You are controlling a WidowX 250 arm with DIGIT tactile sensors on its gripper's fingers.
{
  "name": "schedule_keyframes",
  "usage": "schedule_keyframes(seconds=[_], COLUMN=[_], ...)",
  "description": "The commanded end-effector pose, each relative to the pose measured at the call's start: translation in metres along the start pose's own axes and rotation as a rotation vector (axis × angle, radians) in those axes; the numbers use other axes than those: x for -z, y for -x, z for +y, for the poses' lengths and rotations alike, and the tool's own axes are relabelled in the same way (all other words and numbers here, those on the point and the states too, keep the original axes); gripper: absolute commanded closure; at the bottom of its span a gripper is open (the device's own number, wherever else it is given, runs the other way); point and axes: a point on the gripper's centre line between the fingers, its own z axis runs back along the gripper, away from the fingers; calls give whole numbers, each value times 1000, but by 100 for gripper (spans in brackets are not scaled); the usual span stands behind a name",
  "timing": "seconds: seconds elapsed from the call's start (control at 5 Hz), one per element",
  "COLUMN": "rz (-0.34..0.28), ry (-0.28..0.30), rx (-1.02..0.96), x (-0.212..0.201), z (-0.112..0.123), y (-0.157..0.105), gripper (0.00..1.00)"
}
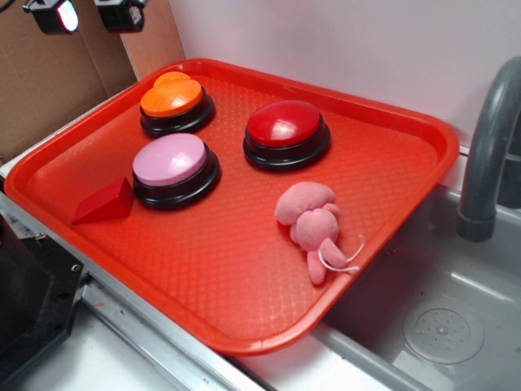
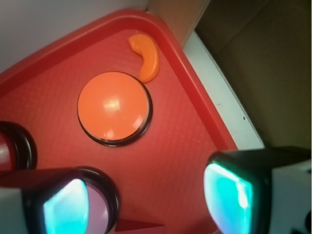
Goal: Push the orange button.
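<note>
The orange button sits in the tray's far left corner, an orange curved piece touching it. The end effector hangs above, released and holding nothing. Descending off-centre risks pressing the pink button nearby.

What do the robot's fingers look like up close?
The gripper has two chunky fingers with black rims and white bodies. Their inner pads glow a shiny teal-green in the wrist view. In the exterior view only the black-and-white tips show at the top edge.
</note>
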Motion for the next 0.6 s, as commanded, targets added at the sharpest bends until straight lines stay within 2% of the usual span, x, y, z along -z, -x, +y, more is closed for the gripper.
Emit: schedule_keyframes(seconds=[0.0, 0.4], rz=[-69, -83], ry=[24, 31], rx=[33, 67], x=[-26, -28], z=[6, -2], y=[1, 9], gripper=[0, 0])
